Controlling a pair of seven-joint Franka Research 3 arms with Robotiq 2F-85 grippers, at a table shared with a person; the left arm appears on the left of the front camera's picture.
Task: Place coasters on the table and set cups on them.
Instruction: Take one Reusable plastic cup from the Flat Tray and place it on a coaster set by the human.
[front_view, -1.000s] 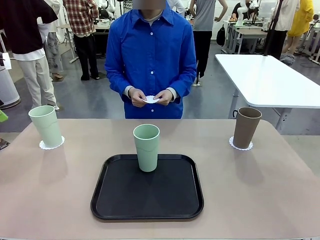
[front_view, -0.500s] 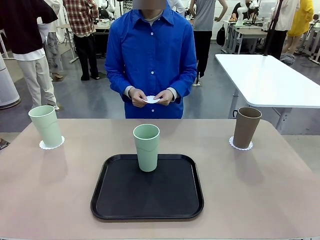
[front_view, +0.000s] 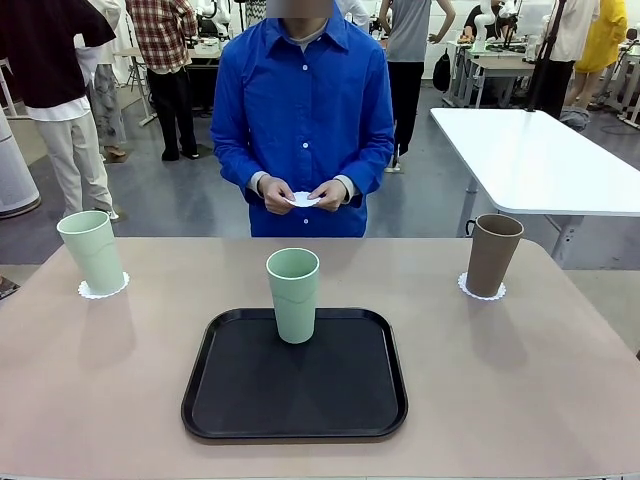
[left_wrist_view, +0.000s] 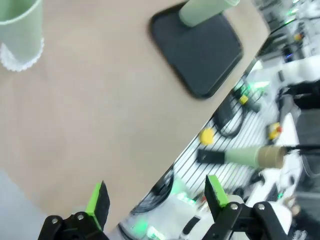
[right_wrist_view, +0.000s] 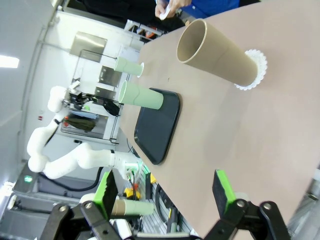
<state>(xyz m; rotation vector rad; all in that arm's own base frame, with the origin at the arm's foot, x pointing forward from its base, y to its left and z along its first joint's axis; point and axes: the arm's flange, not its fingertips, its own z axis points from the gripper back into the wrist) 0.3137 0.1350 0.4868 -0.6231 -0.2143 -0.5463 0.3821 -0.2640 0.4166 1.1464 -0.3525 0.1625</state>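
A mint green cup (front_view: 91, 250) stands on a coaster (front_view: 103, 290) at the table's (front_view: 520, 380) far left. A brown cup (front_view: 492, 254) stands on a coaster (front_view: 481, 291) at the far right. A second mint cup (front_view: 293, 295) stands on the black tray's (front_view: 295, 385) far edge. The person holds a third coaster (front_view: 302, 199) in both hands. My left gripper (left_wrist_view: 155, 197) is open and empty above the table's near edge, away from the left cup (left_wrist_view: 17, 25). My right gripper (right_wrist_view: 164, 192) is open and empty, well back from the brown cup (right_wrist_view: 215, 52).
The black tray (right_wrist_view: 157, 125) takes up the table's middle. A white table (front_view: 540, 160) stands behind at the right. The person in a blue shirt (front_view: 300, 110) stands at the far edge. Cables and gear (left_wrist_view: 225, 125) lie below the near edge.
A green pad at the front view's left edge has drawn out of the picture. The cups, coasters and the person's hands have not moved.
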